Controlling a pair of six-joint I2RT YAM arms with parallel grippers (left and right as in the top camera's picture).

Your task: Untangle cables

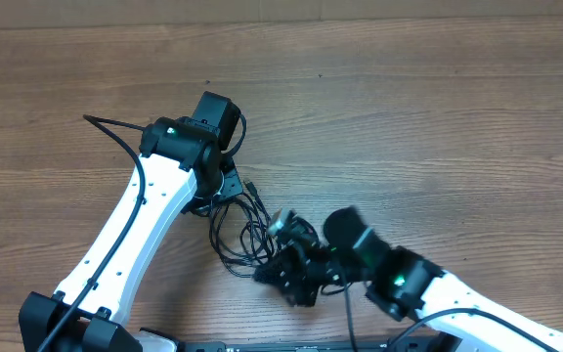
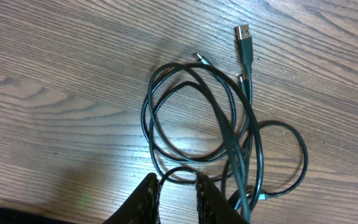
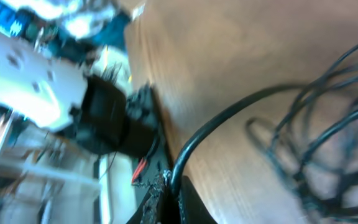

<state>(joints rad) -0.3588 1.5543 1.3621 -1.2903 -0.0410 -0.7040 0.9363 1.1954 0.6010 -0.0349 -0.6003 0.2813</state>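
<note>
Tangled USB cables [image 2: 219,118] near tabletop [image 2: 73,74] front edge. L gripper [image 2: 178,199]: narrow finger gap. R gripper [image 3: 168,190]: clamped on one strand.

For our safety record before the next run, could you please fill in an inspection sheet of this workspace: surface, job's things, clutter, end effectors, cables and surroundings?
Surface: wooden table, grain visible.
Job's things: thin black cables in overlapping loops, tangled; a USB plug lies on the wood.
Clutter: nothing seen.
End effectors: left end effector open, the cables lying well below its fingertips; right end effector shut on one strand of the cables.
Cables: black arm wiring runs along the left arm.
Surroundings: past the table edge, the right wrist view is too blurred to tell.
</note>
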